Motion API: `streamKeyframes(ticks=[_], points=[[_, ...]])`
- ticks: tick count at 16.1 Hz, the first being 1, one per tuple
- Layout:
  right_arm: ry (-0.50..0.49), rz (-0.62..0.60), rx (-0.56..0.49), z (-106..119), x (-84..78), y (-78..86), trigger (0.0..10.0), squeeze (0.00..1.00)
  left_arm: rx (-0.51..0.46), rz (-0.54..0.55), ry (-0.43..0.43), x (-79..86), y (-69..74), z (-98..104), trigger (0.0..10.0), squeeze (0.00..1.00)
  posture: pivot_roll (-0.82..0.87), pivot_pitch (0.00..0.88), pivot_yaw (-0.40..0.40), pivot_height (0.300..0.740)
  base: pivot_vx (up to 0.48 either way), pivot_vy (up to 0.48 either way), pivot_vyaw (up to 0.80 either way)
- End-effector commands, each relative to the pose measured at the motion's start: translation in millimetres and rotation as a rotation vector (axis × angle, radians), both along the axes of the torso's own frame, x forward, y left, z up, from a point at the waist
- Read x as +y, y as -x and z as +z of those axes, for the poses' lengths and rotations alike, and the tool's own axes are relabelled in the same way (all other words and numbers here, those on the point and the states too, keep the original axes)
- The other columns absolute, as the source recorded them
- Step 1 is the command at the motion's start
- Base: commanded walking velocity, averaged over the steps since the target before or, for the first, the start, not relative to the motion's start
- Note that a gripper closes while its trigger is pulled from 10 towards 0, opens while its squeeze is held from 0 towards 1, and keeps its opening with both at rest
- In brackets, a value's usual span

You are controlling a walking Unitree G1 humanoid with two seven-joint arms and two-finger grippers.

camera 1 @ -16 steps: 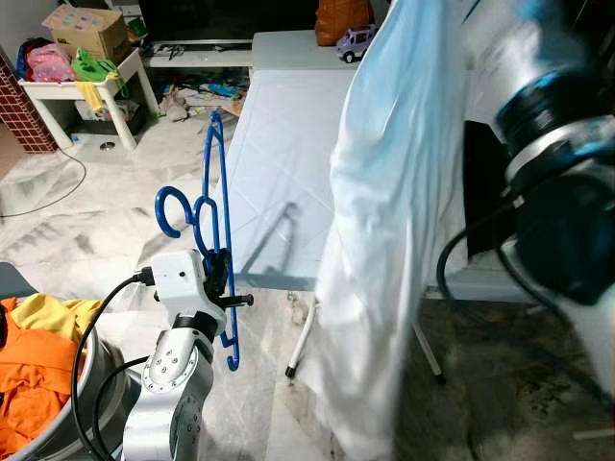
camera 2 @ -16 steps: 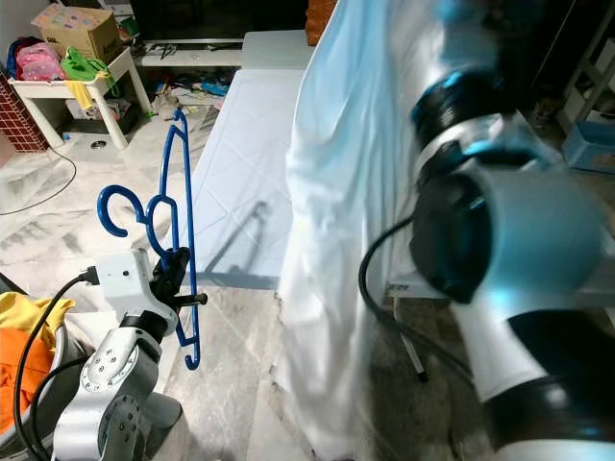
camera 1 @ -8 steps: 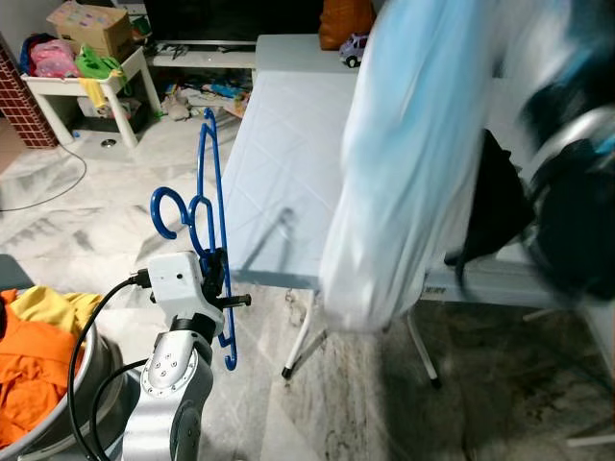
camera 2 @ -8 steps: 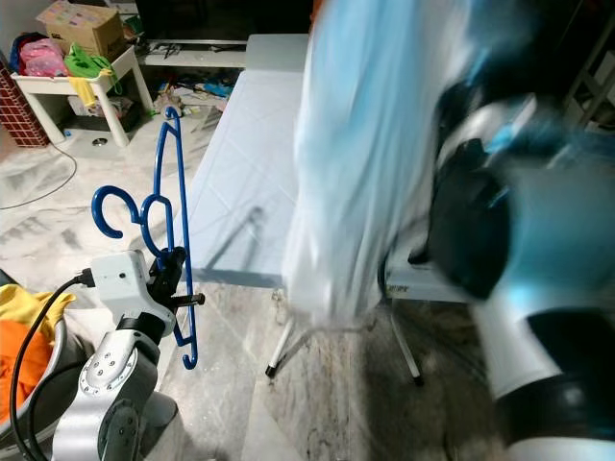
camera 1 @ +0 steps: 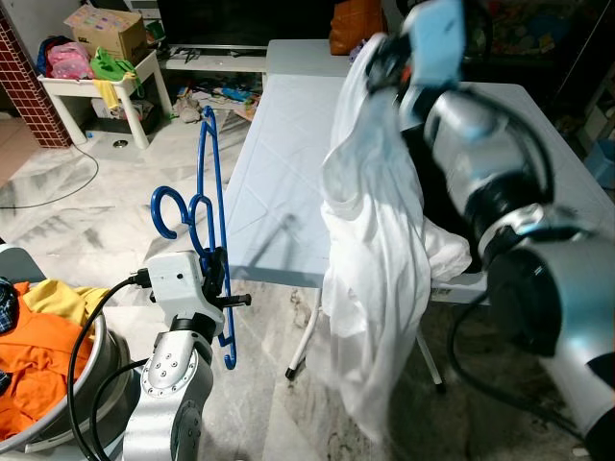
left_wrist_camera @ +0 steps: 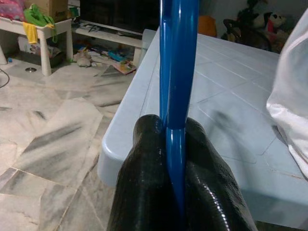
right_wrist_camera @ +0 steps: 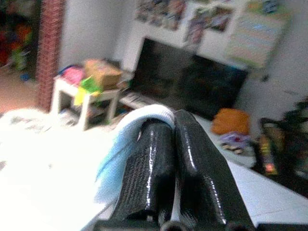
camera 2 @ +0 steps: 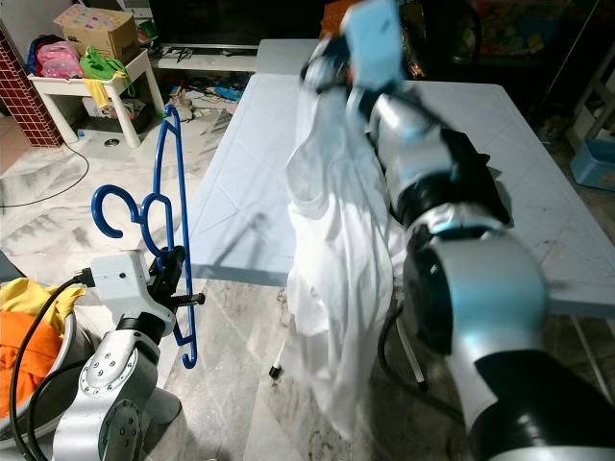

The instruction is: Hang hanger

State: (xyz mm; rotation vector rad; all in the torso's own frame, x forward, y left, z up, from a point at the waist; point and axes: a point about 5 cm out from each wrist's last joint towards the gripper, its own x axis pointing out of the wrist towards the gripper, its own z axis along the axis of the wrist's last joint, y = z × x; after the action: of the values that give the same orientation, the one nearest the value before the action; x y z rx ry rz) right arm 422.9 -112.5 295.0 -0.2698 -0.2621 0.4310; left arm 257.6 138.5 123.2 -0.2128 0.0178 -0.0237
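Beside the bench [camera 1: 288,163], my left tool [left_wrist_camera: 175,159] is clamped on the blue hanger [camera 1: 213,221], keeping it upright and clear. My right tool [right_wrist_camera: 173,144] pinches the white shirt [camera 1: 380,288] high so it drapes open, I judge, for threading the hanger in.

Showing two silver arms w/ round jointed segments. Left arm [camera 1: 171,384] carrying white boxy wrist module, small screws on joint, black cable looping alongside. Right arm [camera 1: 490,182] showing black bands btwn segments. Fingers [right_wrist_camera: 147,178] looking black, ribbed.
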Motion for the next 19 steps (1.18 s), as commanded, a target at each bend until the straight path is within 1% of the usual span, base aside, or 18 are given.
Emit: streamKeyframes(ticks=[1, 4, 5, 6, 7, 8, 9, 10, 13, 14, 16, 17, 19], points=[[0.043, 0.049, -0.026, 5, 3.2, 1.8, 10.0, 0.0, -0.013, 0.0, -0.002, -2.0, -0.6, 2, 10.0, 0.0, 0.05, 0.0, -0.026, 0.74, 0.0, 0.0, 0.0], [0.043, 0.049, -0.026, 5, 3.2, 1.8, 10.0, 0.0, -0.013, 0.0, -0.002, -2.0, -0.6, 2, 10.0, 0.0, 0.05, 0.0, -0.026, 0.74, 0.0, 0.0, 0.0], [0.121, 0.098, -0.014, -5, 5.7, 3.7, 10.0, 0.0, -0.011, 0.0, -0.003, -1.5, -0.6, 1, 10.0, 0.0, 0.05, 0.0, -0.026, 0.74, 0.0, 0.0, 0.0], [0.378, 0.258, 0.145, -61, 2.3, 13.2, 10.0, 1.0, 0.003, -0.023, -0.005, -3.9, -3.1, -2, 10.0, 0.0, 0.02, 0.0, -0.002, 0.74, 0.0, 0.0, 0.0], [0.468, 0.315, 0.228, -87, -2.7, 19.7, 10.0, 1.0, 0.009, -0.035, -0.006, -5.4, -4.7, -3, 10.0, 0.0, 0.01, 0.0, -0.001, 0.74, 0.0, 0.0, 0.0], [0.438, 0.288, 0.247, -92, -6.3, 19.9, 10.0, 1.0, 0.01, -0.037, -0.005, -5.8, -5.5, -3, 10.0, 0.0, 0.01, 0.0, 0.001, 0.74, 0.0, 0.0, 0.0], [0.408, 0.294, 0.261, -96, -7.6, 21.2, 10.0, 1.0, 0.01, -0.039, -0.005, -6.0, -6.3, -3, 10.0, 0.0, 0.01, 0.0, 0.003, 0.74, 0.0, 0.0, 0.0], [0.393, 0.303, 0.263, -98, -7.3, 22.2, 10.0, 1.0, 0.01, -0.039, -0.004, -6.1, -6.8, -3, 10.0, 0.0, 0.0, 0.0, 0.008, 0.74, 0.0, 0.0, 0.0], [0.305, 0.227, 0.284, -100, -13.3, 19.9, 10.0, 1.0, 0.011, -0.047, -0.008, -5.7, -8.2, -4, 10.0, 0.0, 0.0, 0.0, 0.012, 0.74, 0.0, 0.0, 0.0], [0.293, 0.211, 0.296, -101, -13.6, 19.3, 10.0, 1.0, 0.01, -0.046, -0.01, -4.8, -8.7, -4, 10.0, 0.0, 0.0, 0.0, 0.01, 0.74, 0.0, 0.0, 0.0], [0.309, 0.223, 0.32, -106, -11.9, 20.7, 10.0, 1.0, 0.011, -0.037, -0.012, -3.3, -8.6, -5, 10.0, 0.0, 0.0, 0.0, 0.01, 0.74, 0.0, 0.0, 0.0], [0.321, 0.214, 0.327, -107, -13.3, 20.6, 10.0, 1.0, 0.013, -0.037, -0.012, -3.2, -8.1, -5, 10.0, 0.0, 0.0, 0.0, 0.01, 0.74, 0.0, 0.0, 0.0], [0.317, 0.202, 0.341, -104, -18.5, 19.5, 10.0, 1.0, 0.014, -0.037, -0.013, -2.6, -8.3, -6, 10.0, 0.0, 0.0, 0.0, 0.011, 0.74, 0.0, 0.0, 0.0]])
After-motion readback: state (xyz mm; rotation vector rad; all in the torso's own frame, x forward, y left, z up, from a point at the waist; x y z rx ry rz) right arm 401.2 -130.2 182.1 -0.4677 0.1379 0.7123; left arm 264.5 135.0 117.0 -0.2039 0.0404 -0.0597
